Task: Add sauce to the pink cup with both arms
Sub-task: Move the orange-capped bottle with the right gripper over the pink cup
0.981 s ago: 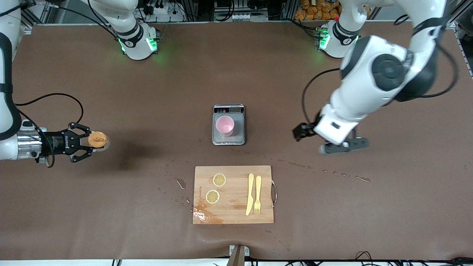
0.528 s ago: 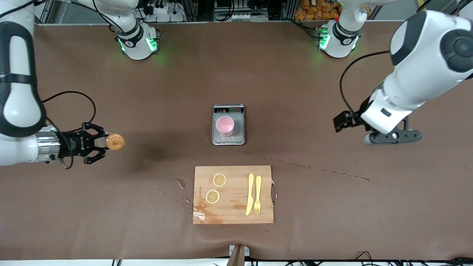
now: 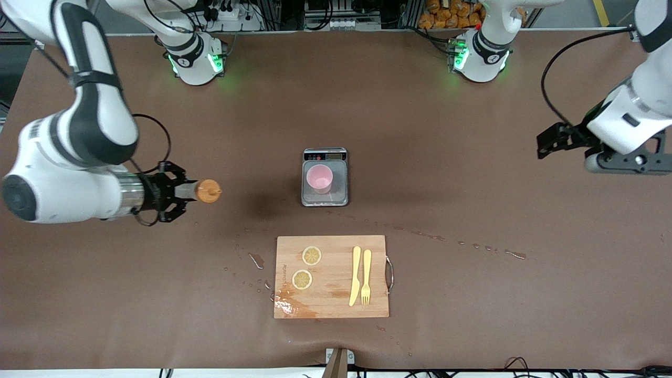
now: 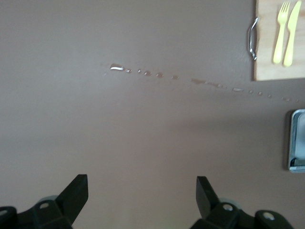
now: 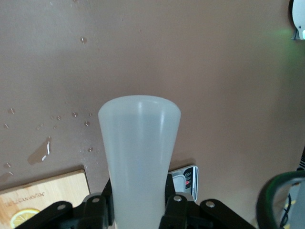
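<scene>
Right claw [image 3: 184,192], gripping the sauce [image 3: 208,191], has moved closer to the pink cup [image 3: 319,178], while the empty, wide-open left claw [image 4: 142,191] has backed away over the bench [image 3: 472,315].

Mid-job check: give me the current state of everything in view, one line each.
sauce: gripped, tilted, cap raised and toward the cup.
right gripper: shut on sauce, over bare table.
left gripper: open, empty, over bare table.
pink cup: upright on scale.
cutting board: wet corner, holds lemon slices, knife, fork.
</scene>
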